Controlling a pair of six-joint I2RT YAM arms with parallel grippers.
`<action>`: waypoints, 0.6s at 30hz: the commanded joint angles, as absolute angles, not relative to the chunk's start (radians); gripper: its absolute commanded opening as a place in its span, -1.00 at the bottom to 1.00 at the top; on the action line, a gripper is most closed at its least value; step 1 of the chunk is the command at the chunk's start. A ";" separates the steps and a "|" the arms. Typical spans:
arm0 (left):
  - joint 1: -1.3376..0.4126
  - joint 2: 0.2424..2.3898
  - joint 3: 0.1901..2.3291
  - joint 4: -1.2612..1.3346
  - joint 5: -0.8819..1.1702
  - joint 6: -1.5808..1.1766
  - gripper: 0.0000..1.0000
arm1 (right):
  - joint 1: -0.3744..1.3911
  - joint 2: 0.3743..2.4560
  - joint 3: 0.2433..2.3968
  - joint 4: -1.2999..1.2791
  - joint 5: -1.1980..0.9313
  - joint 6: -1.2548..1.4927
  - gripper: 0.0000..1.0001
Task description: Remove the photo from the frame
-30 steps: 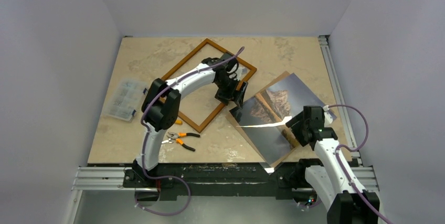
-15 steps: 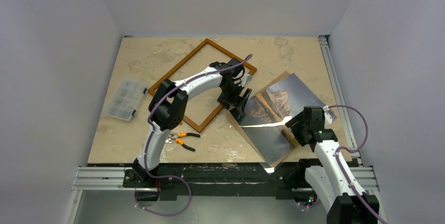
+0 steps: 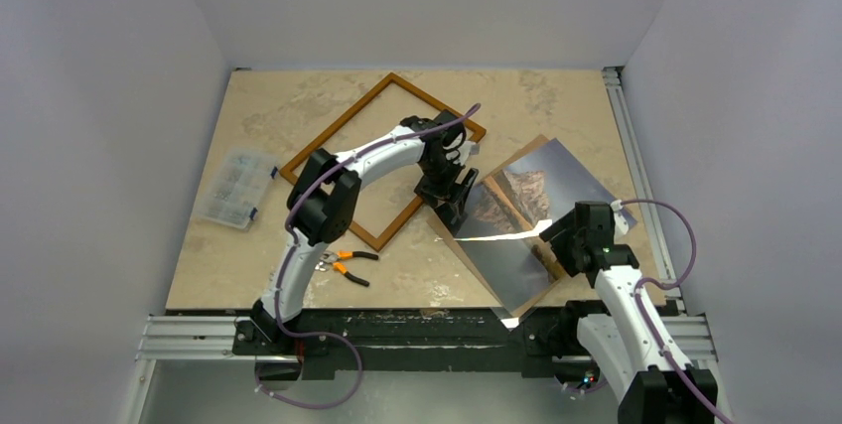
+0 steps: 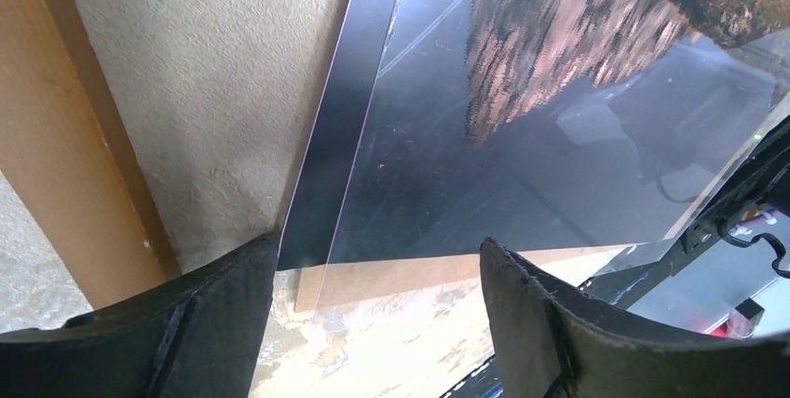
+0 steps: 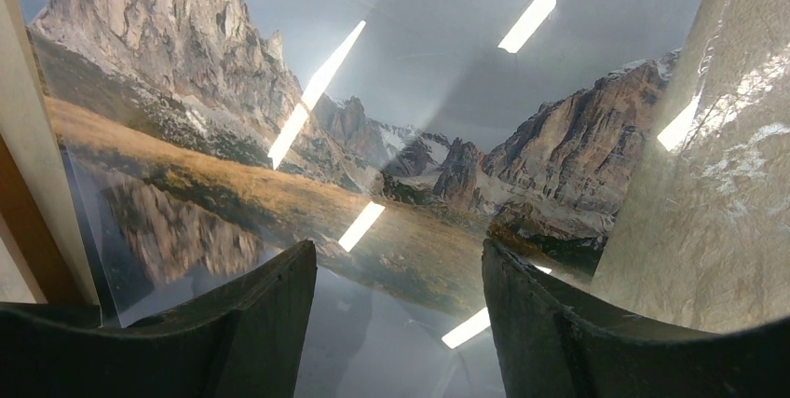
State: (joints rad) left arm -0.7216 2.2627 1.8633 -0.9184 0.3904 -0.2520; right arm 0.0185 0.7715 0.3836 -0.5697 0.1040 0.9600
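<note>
The orange-brown frame [image 3: 338, 123] lies empty on the table, left of centre; its moulding shows at the left of the left wrist view [image 4: 56, 137]. The photo [image 3: 516, 196], a mountain print on a brown board, lies flat to the right of the frame, apart from it. A glossy clear sheet seems to lie over it. My left gripper [image 3: 454, 208] is open and empty, low over the photo's left corner [image 4: 559, 90]. My right gripper [image 3: 551, 245] is open and empty, just above the photo's near right part [image 5: 373, 137].
A clear plastic parts box [image 3: 234, 186] sits at the table's left edge. Orange-handled pliers [image 3: 343, 265] lie near the front edge, below the frame. A metal rail [image 3: 626, 146] runs along the table's right side. Grey walls close in on three sides.
My left gripper has come down a little over the photo's left corner. The right arm, the photo and the frame have hardly moved.
</note>
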 commanded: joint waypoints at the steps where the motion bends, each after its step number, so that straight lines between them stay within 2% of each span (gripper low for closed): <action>1: -0.724 2.254 1.902 -0.938 0.449 -0.263 0.50 | 0.014 0.778 0.377 -0.561 0.079 0.948 0.27; 18: -0.702 2.172 1.883 -0.904 0.483 -0.308 -0.21 | 0.013 0.787 0.388 -0.564 0.068 0.934 0.27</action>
